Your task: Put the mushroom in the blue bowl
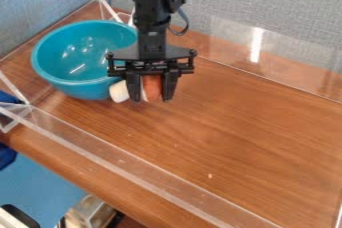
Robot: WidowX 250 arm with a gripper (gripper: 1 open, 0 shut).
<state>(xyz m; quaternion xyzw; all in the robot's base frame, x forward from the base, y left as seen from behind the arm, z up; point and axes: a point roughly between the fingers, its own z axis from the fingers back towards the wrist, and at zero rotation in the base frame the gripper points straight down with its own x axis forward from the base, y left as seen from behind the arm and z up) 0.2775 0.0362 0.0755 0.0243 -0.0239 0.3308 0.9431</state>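
My gripper (151,88) hangs from the black arm just right of the blue bowl (83,64), shut on the mushroom (150,87). The mushroom lies sideways between the black fingers: its cream stem pokes out to the left near the bowl's right wall, its reddish-brown cap shows between the fingers. It is lifted a little above the brown wooden table (227,132). The bowl, a glossy turquoise one, stands at the left of the table and has nothing in it.
Clear acrylic walls (267,47) fence the table at the back, left and front. White wire supports (127,14) stand behind the bowl. The tabletop stretches bare to the right of the gripper.
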